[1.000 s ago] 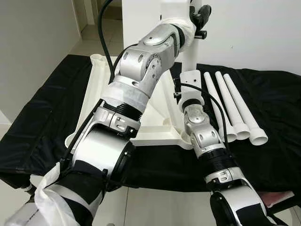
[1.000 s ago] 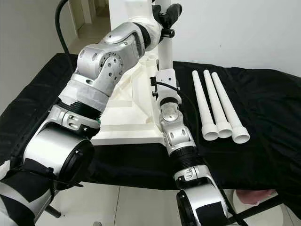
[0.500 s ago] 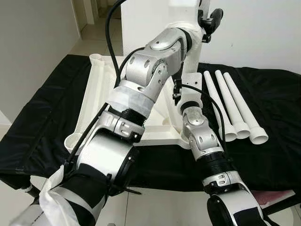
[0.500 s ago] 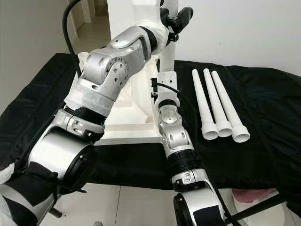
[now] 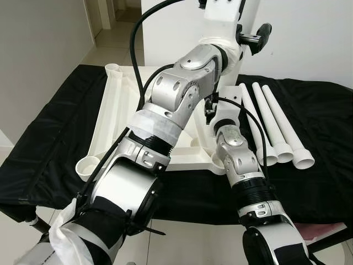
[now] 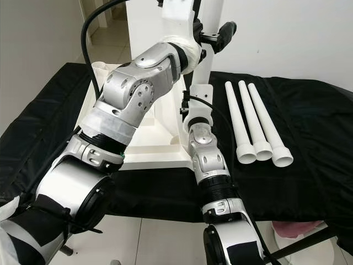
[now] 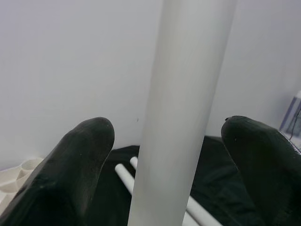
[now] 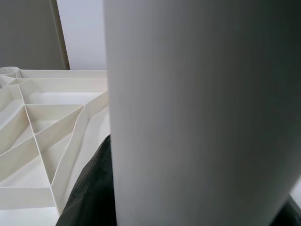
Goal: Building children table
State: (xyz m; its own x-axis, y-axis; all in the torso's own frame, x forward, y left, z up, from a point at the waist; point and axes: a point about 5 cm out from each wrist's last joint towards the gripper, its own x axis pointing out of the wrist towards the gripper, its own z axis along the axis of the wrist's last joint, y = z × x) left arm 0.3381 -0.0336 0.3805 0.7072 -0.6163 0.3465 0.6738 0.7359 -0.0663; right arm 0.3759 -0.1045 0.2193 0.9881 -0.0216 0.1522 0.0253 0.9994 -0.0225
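Fingers (image 7: 84,155) of my left gripper (image 7: 171,165) stood open around the upright white plastic table leg (image 7: 183,108), which I judged light, stiff, slippery, best clamped mid-shaft.

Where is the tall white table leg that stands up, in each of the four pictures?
Left eye view: the upright leg rises at top centre behind the left arm.
Right eye view: it stands at top centre, above the right arm.
Left wrist view: it runs up the middle, between the left gripper's black fingers.
Right wrist view: very close, a wide white column.
Shared landmark: the white tabletop lying upside down on the black cloth.
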